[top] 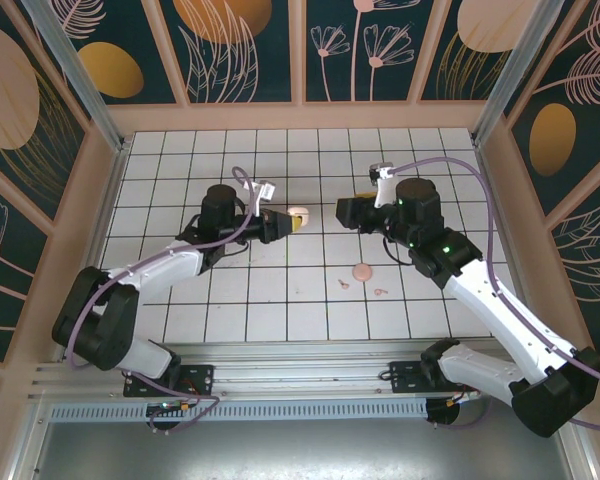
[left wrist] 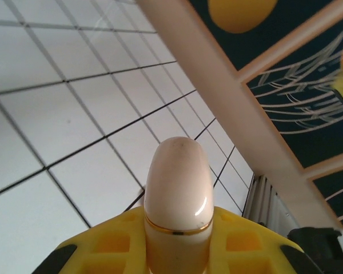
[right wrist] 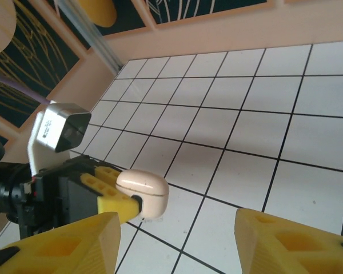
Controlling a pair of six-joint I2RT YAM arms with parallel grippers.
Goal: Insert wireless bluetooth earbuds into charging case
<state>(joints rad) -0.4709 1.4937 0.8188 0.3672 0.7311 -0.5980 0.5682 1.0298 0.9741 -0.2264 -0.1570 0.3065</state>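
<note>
While the left gripper is clamped on the lower half of the charging case, its gold seam sits just above the yellow fingers and the lid looks closed. The right gripper faces the case nearby, spread wide and empty. Both earbuds lie loose on the tiles nearer the bases, with a round pink piece between them, possibly a spare part. No earbud is seated yet. Opening the case and placing both buds remain.
</note>
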